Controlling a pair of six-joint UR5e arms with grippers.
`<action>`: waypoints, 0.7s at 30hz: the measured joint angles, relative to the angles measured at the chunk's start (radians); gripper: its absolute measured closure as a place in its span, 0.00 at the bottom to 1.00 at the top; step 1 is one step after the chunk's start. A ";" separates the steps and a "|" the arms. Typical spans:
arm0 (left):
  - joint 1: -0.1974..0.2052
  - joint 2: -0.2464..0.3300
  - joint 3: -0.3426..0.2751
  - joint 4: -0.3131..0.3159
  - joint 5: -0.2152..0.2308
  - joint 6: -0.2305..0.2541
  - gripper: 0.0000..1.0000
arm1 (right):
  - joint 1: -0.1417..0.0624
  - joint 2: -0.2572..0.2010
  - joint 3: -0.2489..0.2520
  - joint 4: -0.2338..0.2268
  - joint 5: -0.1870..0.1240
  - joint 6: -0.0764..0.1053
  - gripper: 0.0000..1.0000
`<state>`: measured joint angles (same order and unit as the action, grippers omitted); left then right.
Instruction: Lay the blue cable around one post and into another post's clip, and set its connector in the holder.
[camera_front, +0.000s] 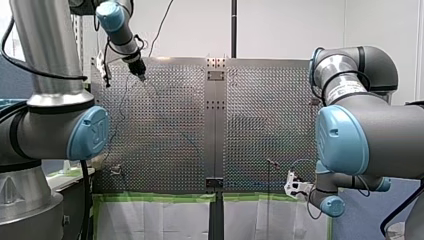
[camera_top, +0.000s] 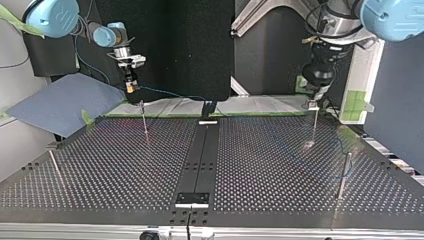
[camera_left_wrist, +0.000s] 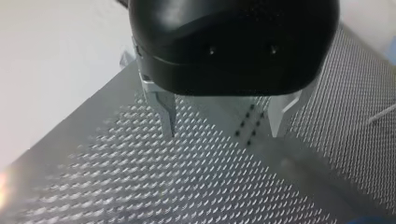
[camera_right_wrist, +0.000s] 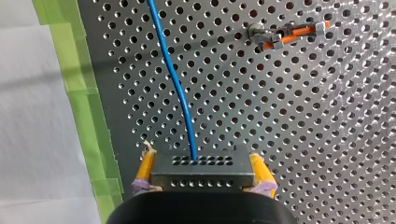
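Your left arm reaches to the upright board's top part, where your left gripper (camera_left_wrist: 223, 133) points at the perforated board (camera_left_wrist: 140, 186). Its metal fingers (camera_left_wrist: 164, 112) are spread wide with nothing between them. Your right arm is tucked low by the board's lower edge, and your right gripper (camera_right_wrist: 201, 156) is clamped by its yellow pads (camera_right_wrist: 145, 169) on the dark connector (camera_right_wrist: 203, 176). The blue cable (camera_right_wrist: 180, 93) leaves the connector's front face and runs ahead of that gripper in front of the board, well apart from a post (camera_right_wrist: 287, 33) banded in orange. A white sheet (camera_right_wrist: 37, 116) and then a strip of green tape (camera_right_wrist: 88, 116) border the board's edge. Behind the board stands a white wall (camera_front: 280, 25).
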<state>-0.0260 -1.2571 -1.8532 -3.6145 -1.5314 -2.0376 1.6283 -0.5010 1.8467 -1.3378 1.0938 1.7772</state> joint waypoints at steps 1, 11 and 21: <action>-0.007 -0.001 -0.012 0.012 0.012 -0.012 0.02 | 0.000 0.000 0.000 0.000 0.000 0.000 1.00; -0.059 -0.056 -0.093 0.094 0.093 -0.093 0.02 | 0.005 0.000 0.000 0.003 0.000 -0.001 1.00; -0.134 -0.142 -0.187 0.188 0.187 -0.187 0.02 | 0.010 0.000 0.000 0.005 0.000 -0.004 1.00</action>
<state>-0.1598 -1.3993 -2.0407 -3.4269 -1.3440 -2.2251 1.6383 -0.5010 1.8464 -1.3330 1.0939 1.7737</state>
